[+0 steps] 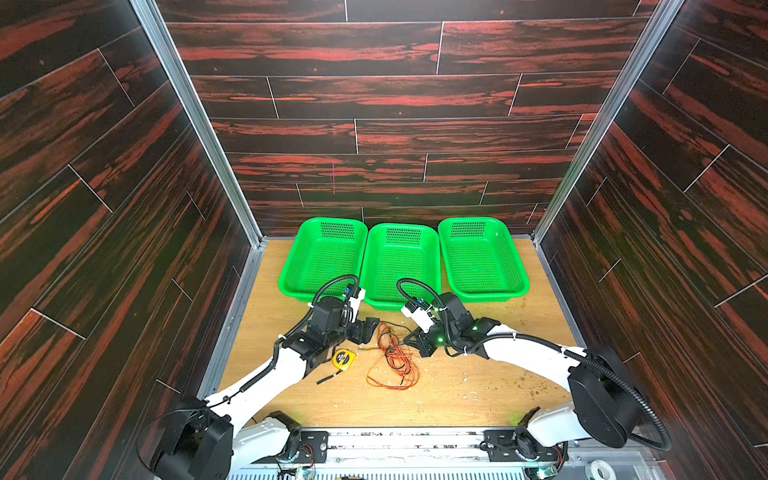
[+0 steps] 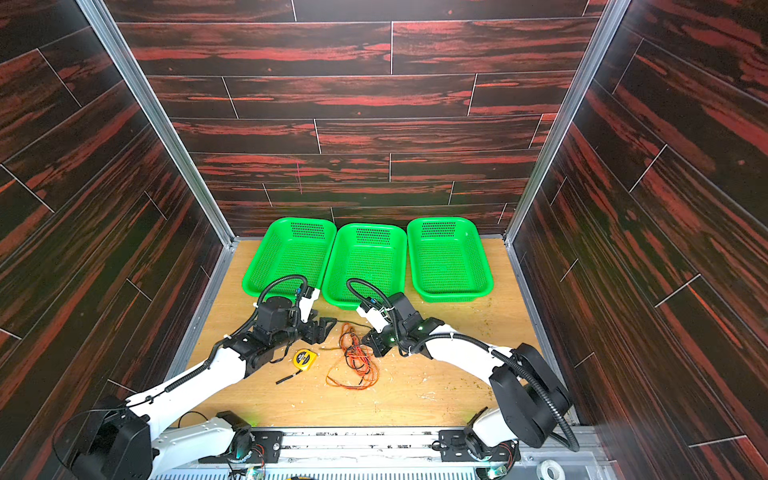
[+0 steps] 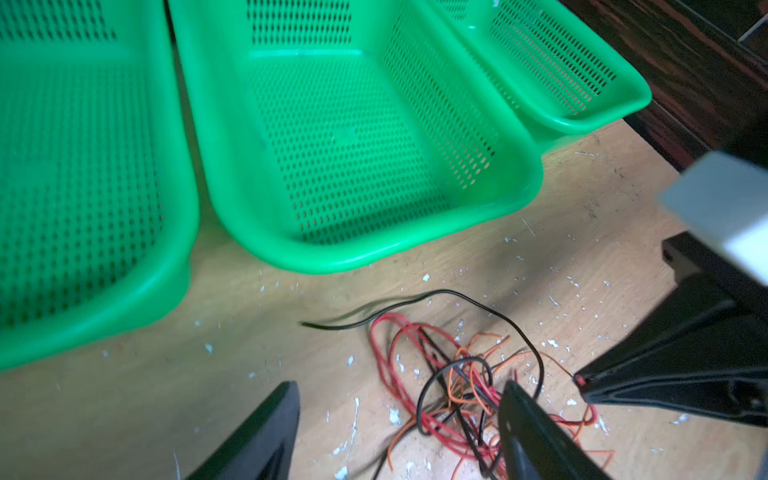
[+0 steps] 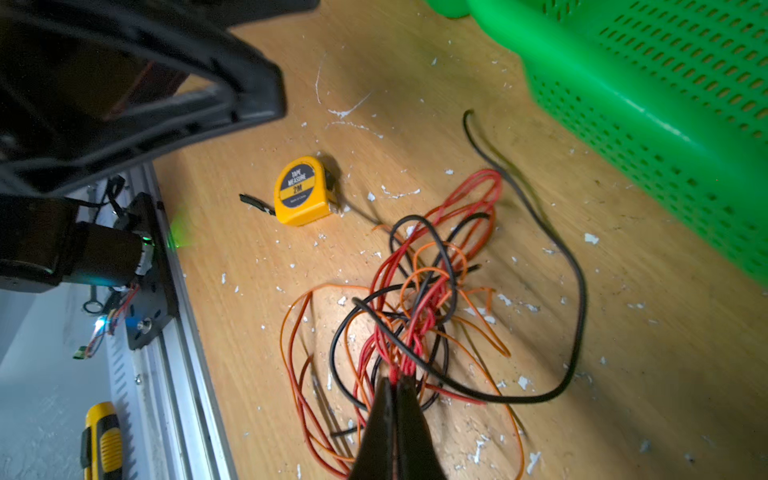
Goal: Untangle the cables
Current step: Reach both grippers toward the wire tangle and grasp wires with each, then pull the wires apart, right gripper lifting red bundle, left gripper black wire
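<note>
The cables (image 1: 395, 357) (image 2: 357, 361) lie in one loose tangle on the wooden table between my two grippers. The black cable (image 4: 577, 266) (image 3: 440, 293) sweeps out in a wide arc towards the baskets. The red cable (image 4: 478, 187) and the orange cable (image 4: 286, 332) loop through the knot. My right gripper (image 4: 397, 380) (image 1: 405, 338) is shut, pinching red strands at the tangle's edge. My left gripper (image 3: 399, 386) (image 1: 368, 328) hovers open at the opposite side, and one of its fingers (image 3: 528, 424) is over the tangle, holding nothing.
Three green mesh baskets (image 1: 291, 286) (image 1: 370, 299) (image 1: 523, 286) line the back of the table. A yellow tape measure (image 1: 344, 359) (image 4: 303, 191) and its black strap (image 1: 328, 378) lie left of the tangle. White flecks litter the wood.
</note>
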You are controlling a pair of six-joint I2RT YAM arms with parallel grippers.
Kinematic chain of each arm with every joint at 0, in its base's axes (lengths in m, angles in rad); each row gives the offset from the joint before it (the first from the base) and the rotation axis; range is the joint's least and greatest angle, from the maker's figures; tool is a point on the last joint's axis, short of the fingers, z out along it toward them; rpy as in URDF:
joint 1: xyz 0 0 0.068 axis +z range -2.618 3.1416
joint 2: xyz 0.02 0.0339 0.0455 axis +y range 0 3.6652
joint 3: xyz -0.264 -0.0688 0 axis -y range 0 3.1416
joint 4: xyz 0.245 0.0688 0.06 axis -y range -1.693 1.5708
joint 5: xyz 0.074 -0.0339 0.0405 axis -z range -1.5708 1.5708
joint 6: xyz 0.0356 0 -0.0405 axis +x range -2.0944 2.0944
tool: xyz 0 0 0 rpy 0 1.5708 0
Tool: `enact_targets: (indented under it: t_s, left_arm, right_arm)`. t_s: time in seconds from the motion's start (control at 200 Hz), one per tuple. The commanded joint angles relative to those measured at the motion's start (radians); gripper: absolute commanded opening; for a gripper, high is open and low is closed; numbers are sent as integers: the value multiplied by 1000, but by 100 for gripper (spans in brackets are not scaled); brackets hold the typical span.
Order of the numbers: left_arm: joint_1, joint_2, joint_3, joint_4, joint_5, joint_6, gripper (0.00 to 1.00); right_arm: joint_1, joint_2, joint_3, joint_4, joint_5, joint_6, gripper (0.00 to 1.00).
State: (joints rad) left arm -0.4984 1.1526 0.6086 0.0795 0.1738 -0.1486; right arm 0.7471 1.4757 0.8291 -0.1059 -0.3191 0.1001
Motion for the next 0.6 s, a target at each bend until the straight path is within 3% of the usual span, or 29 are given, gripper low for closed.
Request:
enact_targets:
  t_s: [0.0, 0.266, 0.551, 0.596]
  left_arm:
    - [-8, -37, -24, 30, -53, 55, 78]
    - [-9, -67, -44, 45, -71, 66, 79]
    - [-14, -62, -22, 36, -69, 74, 79]
    - [-15, -62, -17, 34, -60, 86, 79]
  right_arm:
    - [3, 25, 12, -10, -55, 20, 21]
    - [10, 58, -18, 76, -64, 91, 32]
    - [9, 69, -7, 28, 53, 63, 26]
    - [9, 70, -1, 18, 63, 55, 21]
